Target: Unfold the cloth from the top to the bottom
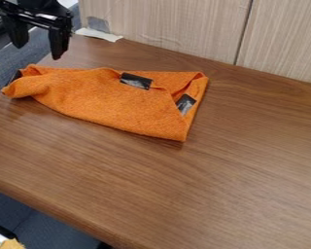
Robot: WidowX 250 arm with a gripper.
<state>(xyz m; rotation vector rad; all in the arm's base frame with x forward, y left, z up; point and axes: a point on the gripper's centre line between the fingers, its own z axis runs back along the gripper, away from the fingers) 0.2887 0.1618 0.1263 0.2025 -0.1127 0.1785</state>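
Brown wood-grain tabletop (229,180), one; its far edge runs along a pale, streaked wall panel (168,26) with a dark upright seam. On the panel, towards the upper left: one grey patch (98,24). Just below it, at the panel's foot: one whitish strip (98,34), slightly ragged.

Orange cloth (112,99), one, woven texture — lying folded on the upper left part of the tabletop, bunched at its left end, broader to the right, with an overlapping fold at the right end. Fitted with dark patches: one near the upper middle (136,80), one inside the right-hand fold (185,104), one partly covered at the left tip (15,76).

Black two-finger gripper (39,52), one, at the upper left, above the cloth's bunched end and apart from it — released, its fingers well parted.
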